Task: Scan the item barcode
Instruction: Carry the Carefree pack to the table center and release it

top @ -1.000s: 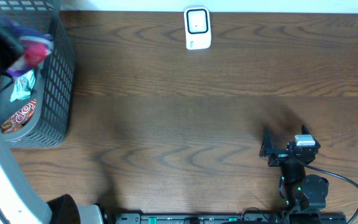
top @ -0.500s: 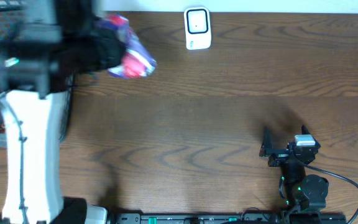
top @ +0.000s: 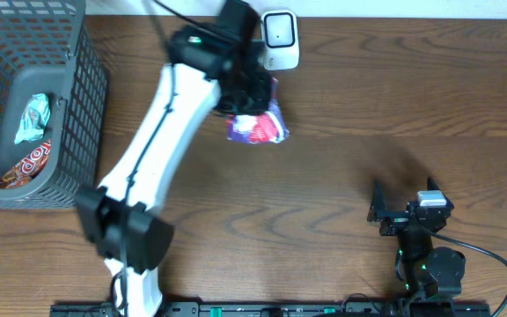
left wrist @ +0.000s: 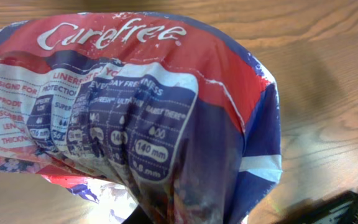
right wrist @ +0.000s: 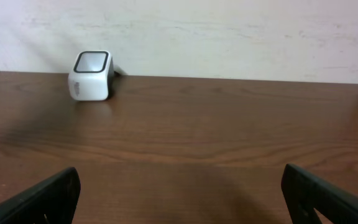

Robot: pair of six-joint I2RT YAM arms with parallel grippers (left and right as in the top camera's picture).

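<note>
My L fingers [top: 246, 88] clamped on Carefree pack [top: 259, 129], held over tabletop [top: 368, 106] just beside scanner [top: 280, 40]. Pack label fills L wrist view. R fingers [right wrist: 42, 199] wide apart, empty, nr front edge.

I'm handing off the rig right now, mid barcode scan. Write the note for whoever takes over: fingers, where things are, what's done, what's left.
Left gripper: fingers shut on the Carefree pack, held just in front of the scanner.
Right gripper: open, empty, parked at the near right.
Basket at the far left holds other packets.
Done: pack gripped and at the scanner.
Left: no barcode shows in any view; probably turn the pack until it faces the scanner, then confirm the scan.
</note>
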